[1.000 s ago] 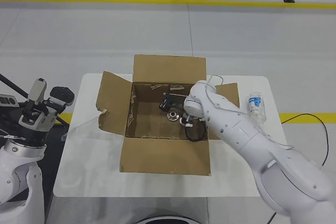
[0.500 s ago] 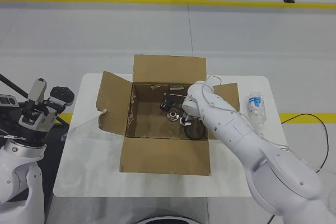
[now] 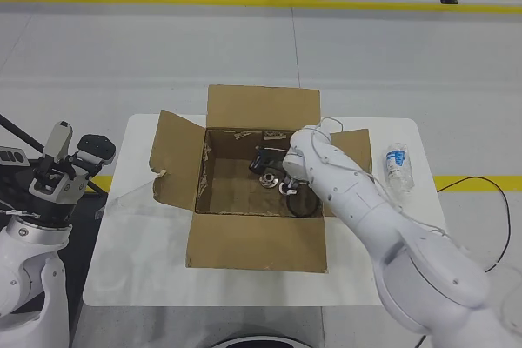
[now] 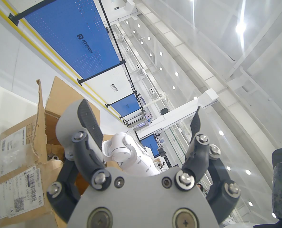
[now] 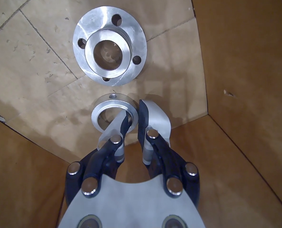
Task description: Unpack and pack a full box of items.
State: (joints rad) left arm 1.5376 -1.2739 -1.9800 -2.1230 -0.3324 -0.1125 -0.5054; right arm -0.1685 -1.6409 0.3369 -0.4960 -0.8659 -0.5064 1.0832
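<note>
The box (image 3: 252,244) sits open at the middle of the table (image 3: 139,261), with all four flaps folded out. The right arm reaches down into it from the right, and the right gripper (image 5: 133,111) is low over the floor near the right wall (image 5: 238,60). Its fingers are drawn close together on the ring (image 5: 112,104), a small metal collar lying flat on the cardboard. One finger (image 5: 124,125) is inside the bore and the other is outside, so the ring's wall is pinched between them. Just left of the ring, close but not touching, a flange (image 5: 84,27) lies flat on the floor; it is a wider metal disc with a raised hub and bolt holes. From above, the flange (image 3: 267,181) shows beside the arm's wrist, and a black loop (image 3: 304,207) lies on the nearer side of the wrist by the right wall. A bottle (image 3: 397,165) lies on the table to the right of the box, well clear of it. The left arm is off the table's left edge with the left gripper (image 4: 141,110) tipped upward. Its fingers are spread wide apart with nothing between them, and the box's left flap (image 4: 53,100) shows beyond it.
</note>
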